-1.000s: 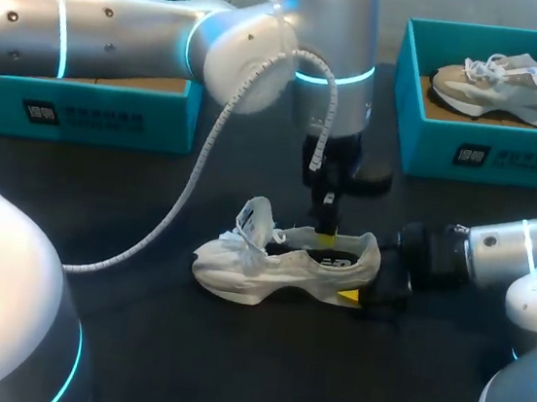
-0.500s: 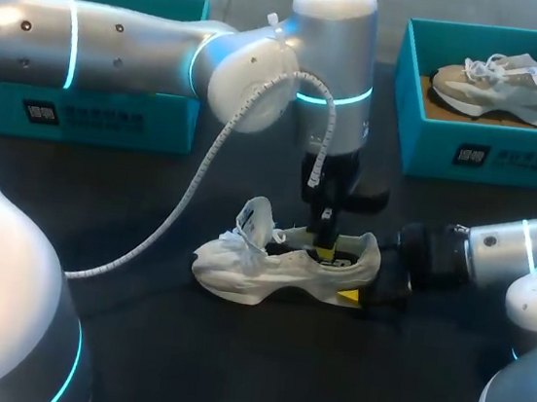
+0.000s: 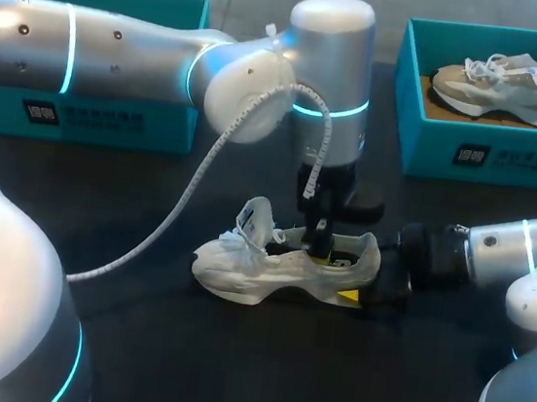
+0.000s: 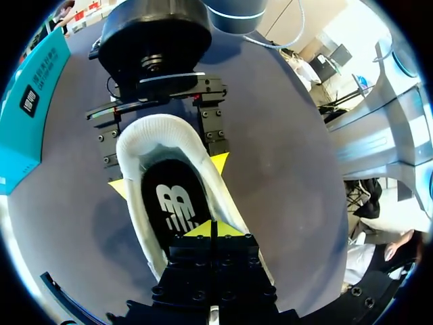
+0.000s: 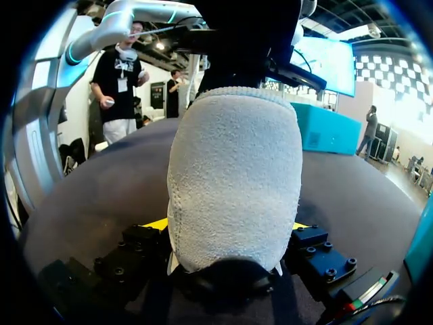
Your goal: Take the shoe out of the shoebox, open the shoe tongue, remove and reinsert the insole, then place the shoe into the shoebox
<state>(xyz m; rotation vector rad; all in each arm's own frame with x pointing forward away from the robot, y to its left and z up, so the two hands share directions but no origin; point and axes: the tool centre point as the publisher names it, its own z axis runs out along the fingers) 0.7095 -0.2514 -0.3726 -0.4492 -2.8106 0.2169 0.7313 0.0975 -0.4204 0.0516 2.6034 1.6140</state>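
A white shoe (image 3: 251, 263) sits upright on the dark table, toe to the left and laces loose. My right gripper (image 3: 361, 289) holds its heel (image 5: 233, 183) from both sides, one yellow tip on each side of the heel wall. My left gripper (image 3: 319, 251) points straight down into the shoe's opening. In the left wrist view its tips (image 4: 211, 229) are pressed together, shut, just above the black insole (image 4: 172, 203) with a white logo. Nothing shows between its tips. The white heel rim (image 4: 135, 149) curves around ahead of it.
A teal shoebox (image 3: 93, 116) stands at the back left, partly hidden by my left arm. A second teal box (image 3: 490, 155) at the back right holds a grey shoe (image 3: 508, 88). Bare dark table lies in front of the shoe.
My left arm has come down, and its yellow tips have sunk from the shoe's rim into the opening. The right gripper and the shoe have stayed put.
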